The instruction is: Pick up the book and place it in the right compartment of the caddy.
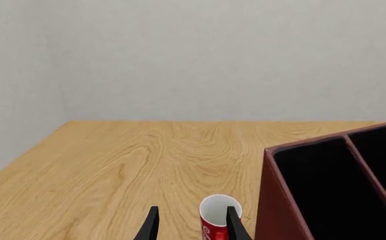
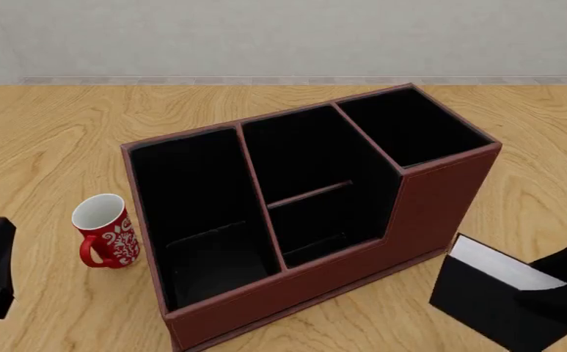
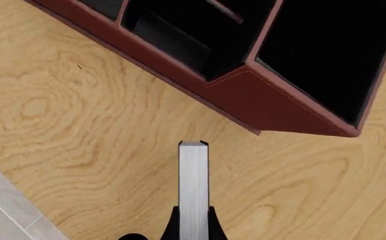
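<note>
The right gripper (image 3: 193, 227) squeezes the book (image 2: 494, 293) by its broad covers, so it stands up on edge. The book is at the near right, just beside the caddy (image 2: 430, 205). This way it can slide down into the right compartment (image 2: 411, 128). The left gripper (image 1: 191, 225) hangs released near the mug (image 2: 105, 231).

Book (image 2: 479, 282) near caddy (image 2: 440, 198) front right corner; mug (image 2: 107, 233) at caddy's left.

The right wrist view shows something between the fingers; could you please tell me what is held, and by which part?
The right gripper holds the book, its fingers pinching the two black covers at one end. The left gripper holds nothing.
</note>
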